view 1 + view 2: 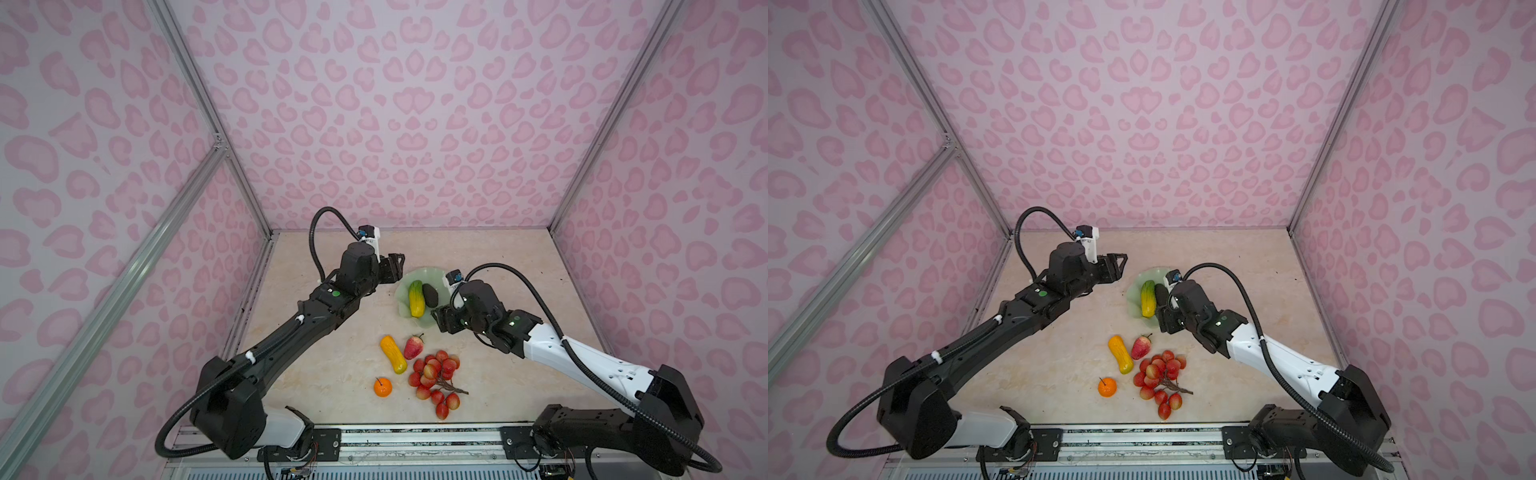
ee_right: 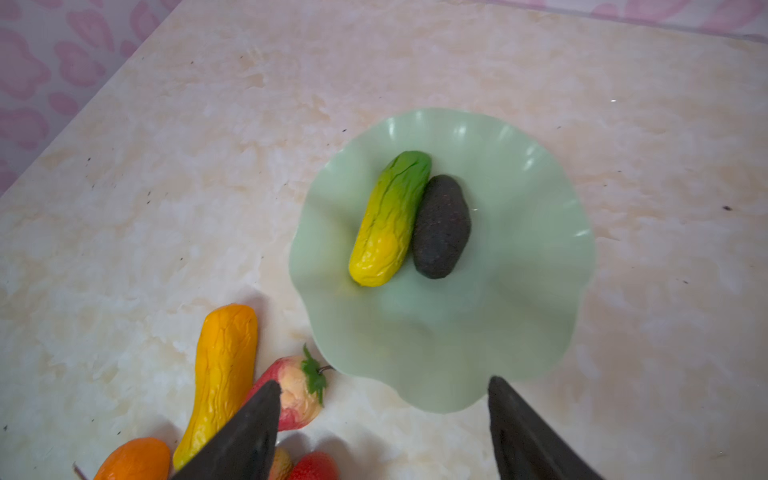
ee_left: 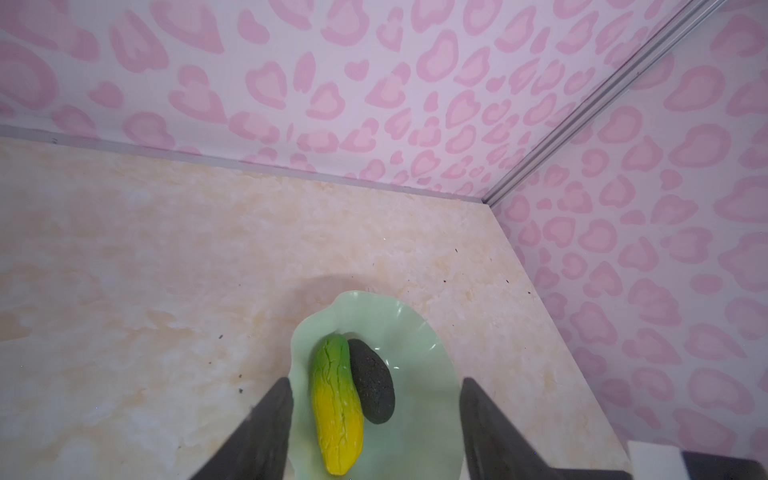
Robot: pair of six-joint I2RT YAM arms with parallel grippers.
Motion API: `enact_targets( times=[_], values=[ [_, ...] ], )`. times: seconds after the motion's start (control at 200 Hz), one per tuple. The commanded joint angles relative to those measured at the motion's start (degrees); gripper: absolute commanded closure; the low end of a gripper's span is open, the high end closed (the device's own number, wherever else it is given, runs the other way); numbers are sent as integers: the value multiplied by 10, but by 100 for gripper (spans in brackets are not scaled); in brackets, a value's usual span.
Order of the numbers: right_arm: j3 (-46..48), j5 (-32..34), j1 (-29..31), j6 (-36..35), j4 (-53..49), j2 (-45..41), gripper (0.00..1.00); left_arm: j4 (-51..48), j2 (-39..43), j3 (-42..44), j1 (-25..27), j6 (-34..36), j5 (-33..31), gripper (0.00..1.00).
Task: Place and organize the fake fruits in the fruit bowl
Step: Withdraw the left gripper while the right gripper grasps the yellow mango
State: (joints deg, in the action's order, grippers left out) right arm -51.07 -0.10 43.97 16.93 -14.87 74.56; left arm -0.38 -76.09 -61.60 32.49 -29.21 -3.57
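Note:
The pale green fruit bowl (image 1: pixel 409 275) (image 1: pixel 1140 277) (image 2: pixel 540 208) holds the green-yellow fruit (image 1: pixel 416 298) (image 3: pixel 336 403) (image 2: pixel 388 220) and the dark avocado (image 1: pixel 430 295) (image 3: pixel 372 382) (image 2: pixel 441 226), lying side by side. My left gripper (image 1: pixel 400 268) (image 1: pixel 1123 268) (image 3: pixel 376 380) hovers open and empty over the bowl's left rim. My right gripper (image 1: pixel 438 320) (image 1: pixel 1160 320) (image 2: pixel 383 382) is open and empty over the bowl's near edge. On the table in front lie the yellow-orange fruit (image 1: pixel 393 354) (image 2: pixel 222 374), strawberry (image 1: pixel 413 347) (image 2: pixel 299 399), orange (image 1: pixel 382 387) and berry bunch (image 1: pixel 436 382).
Pink patterned walls with metal frame posts close in the marble-look table (image 1: pixel 519 282) at the back and both sides. A metal rail (image 1: pixel 415 432) with both arm bases runs along the front edge. The loose fruits lie close together between the bowl and the rail.

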Motion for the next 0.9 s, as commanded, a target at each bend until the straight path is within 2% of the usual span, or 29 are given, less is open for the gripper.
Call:
enact_targets(
  times=[0.0,0.155,0.275,0.5,0.685,0.78,0.895],
  values=[
    [-13,-9,51,21,-1,35,23,4,81,53,-4,34,-104,31],
    [-56,-4,136,43,12,134,25,-9,225,182,-8,18,-219,20],
    [-102,12,178,52,7,211,27,-25,348,279,-11,10,-260,15],
    [-154,45,186,61,-1,307,29,-89,544,384,-11,-11,-312,7],
    [-201,46,184,48,-15,368,31,-111,636,426,-11,-13,-337,4],
    [-211,37,183,47,-15,383,41,-121,655,432,-11,-22,-347,2],
    [-209,27,181,47,-2,377,63,-123,656,431,-12,-23,-339,1]
  ],
)
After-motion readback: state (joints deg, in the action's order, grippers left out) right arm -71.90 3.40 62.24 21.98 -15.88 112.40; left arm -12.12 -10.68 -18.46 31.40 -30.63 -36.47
